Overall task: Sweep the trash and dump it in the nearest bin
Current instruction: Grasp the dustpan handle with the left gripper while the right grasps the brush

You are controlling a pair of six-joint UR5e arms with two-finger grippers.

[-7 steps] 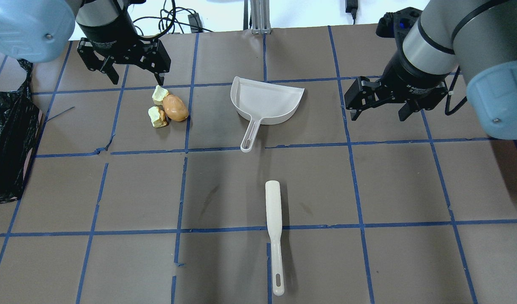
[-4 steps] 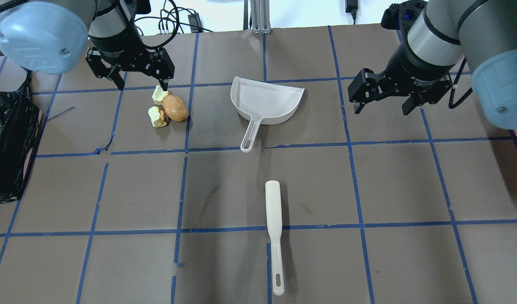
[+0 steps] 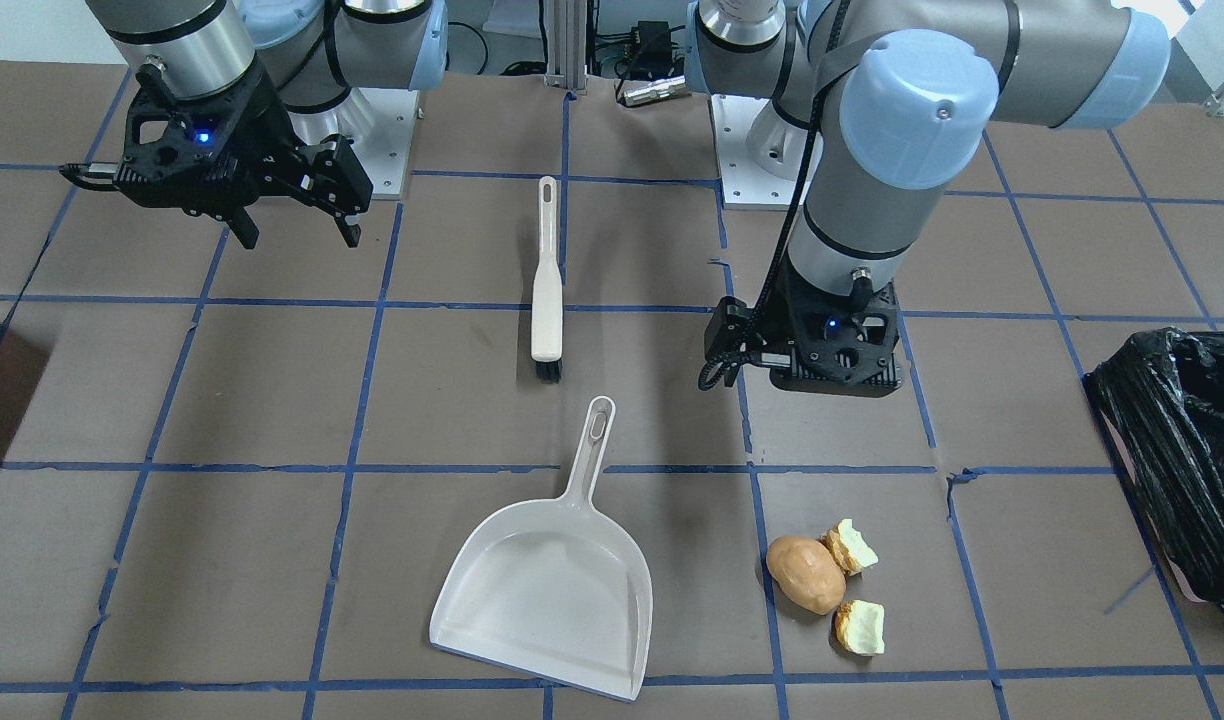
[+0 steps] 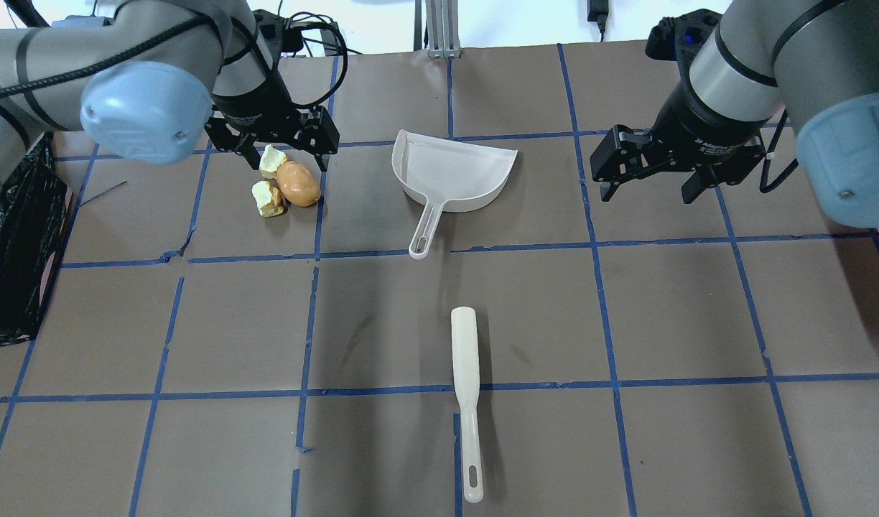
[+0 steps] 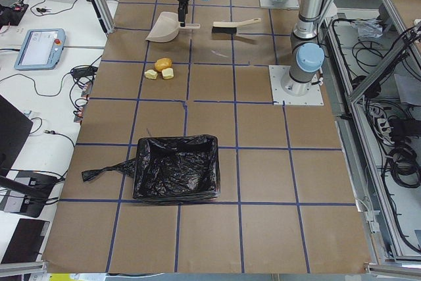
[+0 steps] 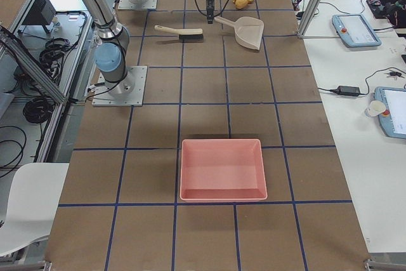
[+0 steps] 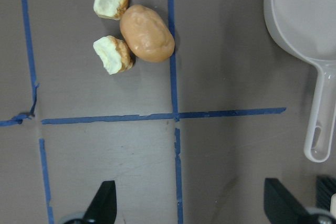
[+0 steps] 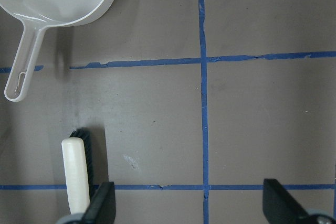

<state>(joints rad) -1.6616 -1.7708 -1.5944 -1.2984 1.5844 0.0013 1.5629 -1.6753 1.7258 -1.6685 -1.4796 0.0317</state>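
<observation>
Overhead exterior: I see the left gripper (image 4: 287, 154) spread wide near 3 lumpy scraps (image 4: 298, 184), the right gripper (image 4: 646, 192) equally wide near the smooth plastic dustpan (image 4: 454, 172)

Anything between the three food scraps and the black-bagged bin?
Nothing visible. Between the three food scraps and the bin lined with a crinkled black plastic bag, only brown taped table shows. The white plastic dustpan sits on the scraps' opposite side.
</observation>
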